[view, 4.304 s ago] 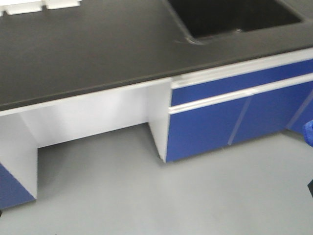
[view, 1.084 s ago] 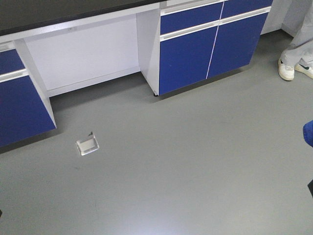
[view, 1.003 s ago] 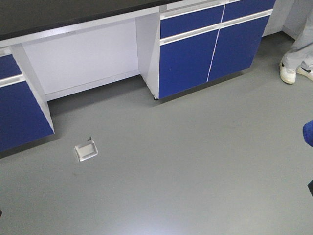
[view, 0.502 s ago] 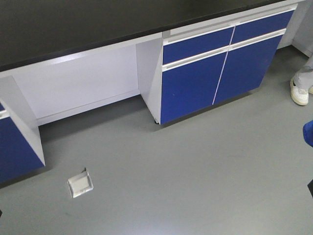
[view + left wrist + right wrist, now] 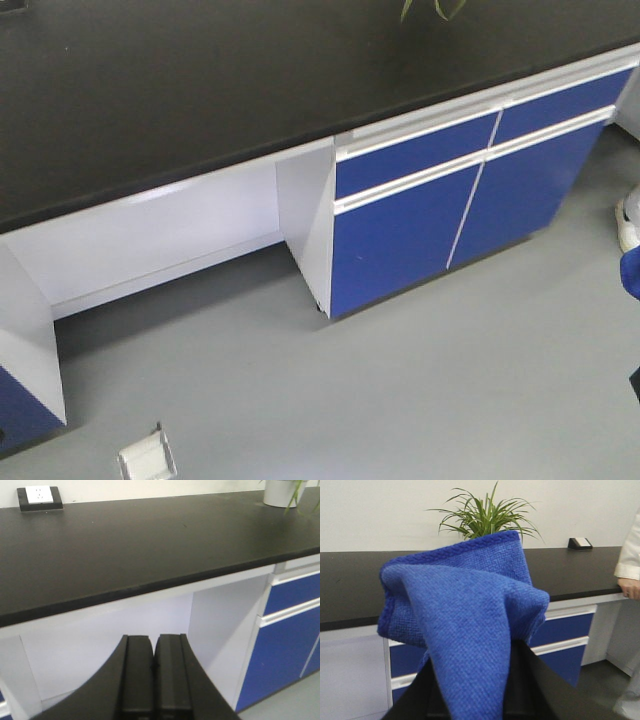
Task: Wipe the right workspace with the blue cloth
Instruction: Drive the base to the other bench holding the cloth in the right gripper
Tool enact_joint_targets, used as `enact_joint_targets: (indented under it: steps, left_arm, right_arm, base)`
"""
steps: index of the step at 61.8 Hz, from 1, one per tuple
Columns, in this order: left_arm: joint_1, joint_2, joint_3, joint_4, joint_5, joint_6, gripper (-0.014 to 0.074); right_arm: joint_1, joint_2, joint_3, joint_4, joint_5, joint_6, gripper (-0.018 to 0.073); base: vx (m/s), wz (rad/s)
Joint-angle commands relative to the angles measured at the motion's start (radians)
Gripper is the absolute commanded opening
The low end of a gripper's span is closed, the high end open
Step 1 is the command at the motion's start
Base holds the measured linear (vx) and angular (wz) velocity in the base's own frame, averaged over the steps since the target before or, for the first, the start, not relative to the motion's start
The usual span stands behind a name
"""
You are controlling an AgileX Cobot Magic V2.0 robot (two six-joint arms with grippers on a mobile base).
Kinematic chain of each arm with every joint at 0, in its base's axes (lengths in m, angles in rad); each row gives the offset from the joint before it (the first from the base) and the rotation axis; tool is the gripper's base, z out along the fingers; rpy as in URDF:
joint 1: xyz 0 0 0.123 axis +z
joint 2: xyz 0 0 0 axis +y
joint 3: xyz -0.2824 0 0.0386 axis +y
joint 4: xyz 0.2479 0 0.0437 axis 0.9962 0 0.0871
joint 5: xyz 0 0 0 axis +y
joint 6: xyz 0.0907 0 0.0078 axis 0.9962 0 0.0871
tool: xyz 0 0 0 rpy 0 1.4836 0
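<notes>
Both seen: R gripper (image 5: 479, 692) clamps blue cloth (image 5: 462, 610), prob. soft, light, floppy; grip bunched fold. L gripper (image 5: 153, 667) jaws together.

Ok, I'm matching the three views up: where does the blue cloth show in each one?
Exterior front-facing: blue cloth at the right edge, only a sliver.
Left wrist-mounted: not in it.
Right wrist-mounted: blue cloth, large, across the centre.
Shared landmark: the black benchtop, in all three.
</notes>
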Motion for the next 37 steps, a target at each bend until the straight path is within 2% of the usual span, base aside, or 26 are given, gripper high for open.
enact_joint_targets:
  steps: [1,17,37]
  left_arm:
    - [-0.007,-0.016,0.03,0.001,-0.079,-0.008,-0.0006]
    - [-0.007,-0.016,0.03,0.001,-0.079,-0.008,-0.0006]
    - [-0.007,-0.016,0.03,0.001,-0.079,-0.008,-0.0006]
  right_arm:
    - [-0.001,0.018,-0.026,0.0,-0.09,-0.003,-0.0003]
    - [-0.001,0.018,-0.026,0.0,-0.09,-0.003,-0.0003]
    - [-0.001,0.018,-0.026,0.0,-0.09,-0.003,-0.0003]
  base:
    - [0.41,0.12]
    - [0.41,0.28]
    - [0.42,0.56]
